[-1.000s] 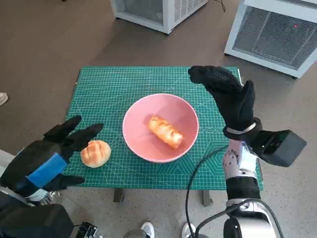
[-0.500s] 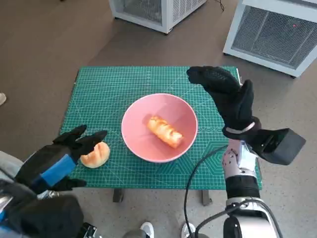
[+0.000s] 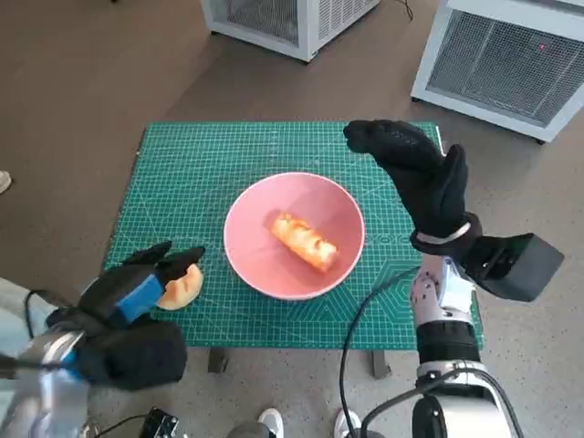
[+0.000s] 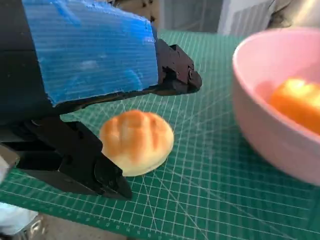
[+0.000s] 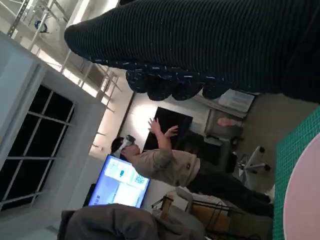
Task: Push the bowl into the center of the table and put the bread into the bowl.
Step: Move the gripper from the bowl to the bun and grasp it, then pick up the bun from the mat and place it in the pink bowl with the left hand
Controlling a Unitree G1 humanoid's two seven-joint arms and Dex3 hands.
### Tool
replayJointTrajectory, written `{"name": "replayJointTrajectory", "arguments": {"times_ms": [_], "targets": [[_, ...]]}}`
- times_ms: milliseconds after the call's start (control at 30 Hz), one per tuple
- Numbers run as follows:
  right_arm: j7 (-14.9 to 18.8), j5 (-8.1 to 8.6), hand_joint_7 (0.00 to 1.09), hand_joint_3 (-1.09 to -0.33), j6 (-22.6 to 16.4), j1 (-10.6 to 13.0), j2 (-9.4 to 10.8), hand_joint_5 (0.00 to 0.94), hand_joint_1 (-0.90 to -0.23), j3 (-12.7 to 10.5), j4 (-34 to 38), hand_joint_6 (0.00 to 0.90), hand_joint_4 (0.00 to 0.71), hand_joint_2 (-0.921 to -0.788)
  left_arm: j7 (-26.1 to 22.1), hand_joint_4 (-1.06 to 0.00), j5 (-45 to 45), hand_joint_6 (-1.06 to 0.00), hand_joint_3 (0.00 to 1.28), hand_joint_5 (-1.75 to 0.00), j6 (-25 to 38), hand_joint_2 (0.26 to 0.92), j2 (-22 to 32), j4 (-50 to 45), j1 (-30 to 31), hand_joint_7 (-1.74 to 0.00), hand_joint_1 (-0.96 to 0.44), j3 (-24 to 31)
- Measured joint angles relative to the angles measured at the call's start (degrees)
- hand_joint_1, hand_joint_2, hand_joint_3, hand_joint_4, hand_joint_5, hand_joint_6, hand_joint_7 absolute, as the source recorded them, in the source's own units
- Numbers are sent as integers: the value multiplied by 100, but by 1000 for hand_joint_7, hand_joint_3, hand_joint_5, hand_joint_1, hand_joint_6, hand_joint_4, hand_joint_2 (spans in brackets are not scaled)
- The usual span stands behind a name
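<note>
A small table covered by a green gridded cutting mat [image 3: 210, 164] stood on a brown floor [image 3: 82, 82]. Two white cabinets with vented grilles [image 3: 497, 59] sat beyond it. Elsewhere in the room, a person [image 5: 170, 165] stood beside a glowing blue screen [image 5: 120, 182], near dark-paned windows [image 5: 35, 130].

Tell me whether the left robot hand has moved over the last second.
Yes. The left robot hand has closed in on the round bun, its fingers now either side of it; the pink bowl stays put.
</note>
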Motion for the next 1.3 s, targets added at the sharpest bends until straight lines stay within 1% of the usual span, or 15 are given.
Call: {"name": "replayJointTrajectory", "arguments": {"times_ms": [33, 200, 233, 267, 300, 333, 367, 400, 433, 467, 500, 567, 700, 867, 1300], "targets": [[0, 0, 588, -751, 0, 0, -1, 4, -683, -1, 0, -1, 166, -921, 43, -325, 16, -428, 17, -28, -33, 798, -10, 86, -34, -34, 153, -39], [-2, -2, 590, -752, -1, 1, -3, 5, -680, 1, -5, -1, 167, -921, 288, -487, 205, -579, 28, -35, -171, 838, -58, 546, -229, -54, 150, -253], [-4, -2, 590, -753, -1, 1, -3, 5, -680, 1, -7, -1, 167, -921, 323, -506, 240, -598, 29, -33, -188, 843, -63, 612, -263, -55, 149, -288], [-5, -2, 591, -753, -1, 2, -3, 5, -678, 3, -11, -1, 168, -921, 355, -570, 285, -656, 35, -48, -194, 861, -66, 668, -293, -73, 145, -323], [-6, -3, 592, -753, -1, 2, -2, 5, -678, 3, -13, -1, 168, -921, 380, -593, 334, -677, 37, -53, -206, 868, -67, 703, -313, -79, 143, -348], [-7, -4, 592, -753, -1, 3, -3, 5, -678, 4, -18, -1, 168, -921, 407, -680, 387, -740, 50, -88, -224, 887, -66, 737, -333, -106, 143, -370], [-11, -4, 593, -754, -2, 3, -4, 5, -678, 3, -21, -1, 168, -921, 434, -679, 422, -701, 62, -308, -241, 894, -66, 768, -355, -329, 115, -388], [-17, -6, 593, -754, -3, 4, -5, 5, -679, 3, -25, -1, 168, -921, 462, -643, 452, -591, 115, -778, -257, 907, -65, 797, -377, -802, 60, -405], [-19, -7, 593, -755, -5, 5, -6, 5, -679, 3, -28, -1, 168, -921, 499, -637, 479, -568, 126, -876, -282, 910, -64, 827, -399, -900, 49, -423], [-19, -8, 594, -755, -5, 6, -6, 5, -679, 4, -32, -1, 168, -921, 533, -653, 521, -558, 121, -1007, -308, 914, -63, 852, -421, -1003, 32, -438], [-19, -9, 594, -755, -5, 6, -6, 5, -679, 4, -35, -1, 168, -921, 569, -659, 560, -555, 120, -1053, -341, 915, -62, 869, -435, -1040, 26, -447], [-19, -9, 594, -755, -5, 9, -6, 5, -679, 5, -43, -1, 168, -921, 628, -691, 616, -582, 93, -1152, -402, 918, -59, 895, -455, -1085, 13, -457], [-22, -13, 594, -756, -6, 22, -8, 5, -679, 7, -61, -1, 168, -921, 721, -714, 640, -625, 77, -1194, -559, 912, -25, 944, -462, -1090, 5, -452], [-27, -14, 594, -757, -5, 35, -8, 4, -679, 10, -86, -1, 167, -921, 736, -715, 611, -638, 72, -1191, -676, 911, 27, 958, -462, -1103, 4, -397], [-26, -12, 595, -753, -5, 61, -8, 5, -676, 11, -93, -1, 169, -921, 634, -751, 373, -663, 33, -1117, -559, 916, 39, 407, -510, -1114, 4, 99]]}}
